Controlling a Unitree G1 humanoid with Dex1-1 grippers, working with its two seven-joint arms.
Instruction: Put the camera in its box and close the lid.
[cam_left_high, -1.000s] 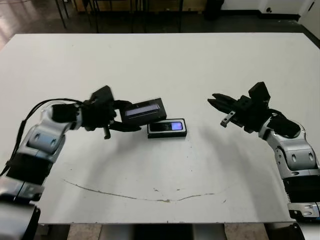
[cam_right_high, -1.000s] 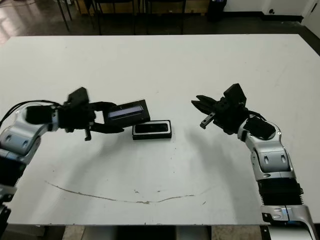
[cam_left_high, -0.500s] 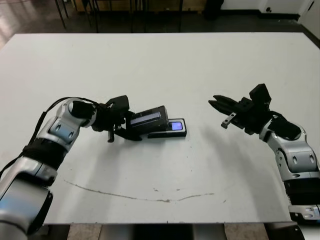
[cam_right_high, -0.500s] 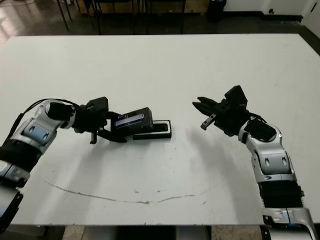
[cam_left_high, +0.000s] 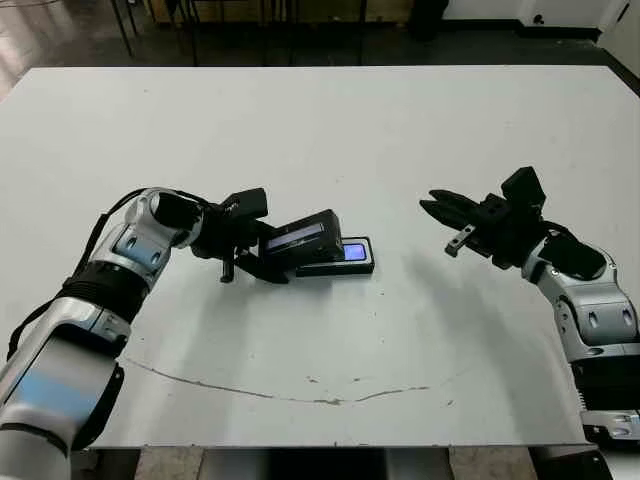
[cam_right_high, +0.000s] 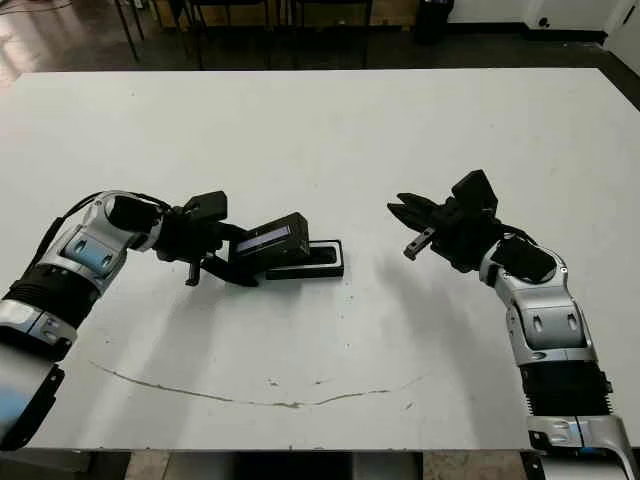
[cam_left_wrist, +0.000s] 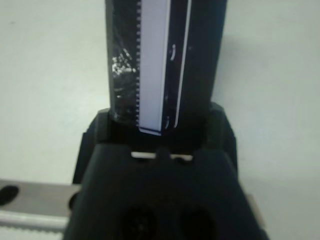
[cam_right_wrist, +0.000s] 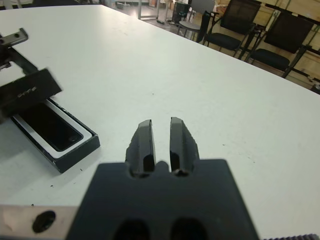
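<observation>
The left gripper (cam_left_high: 262, 259) clamps the lid (cam_left_high: 303, 241) tilted over the box (cam_left_high: 345, 262); the right gripper (cam_left_high: 437, 207), fingers nearly together, hovers well right of the box.

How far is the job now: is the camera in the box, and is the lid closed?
Done: the camera already lies inside the box. In hand: the left end effector holds the lid tilted over the box's left end, so part of the camera is uncovered. Left: lower the lid flat to close it. The right end effector hangs apart, holding nothing.
</observation>
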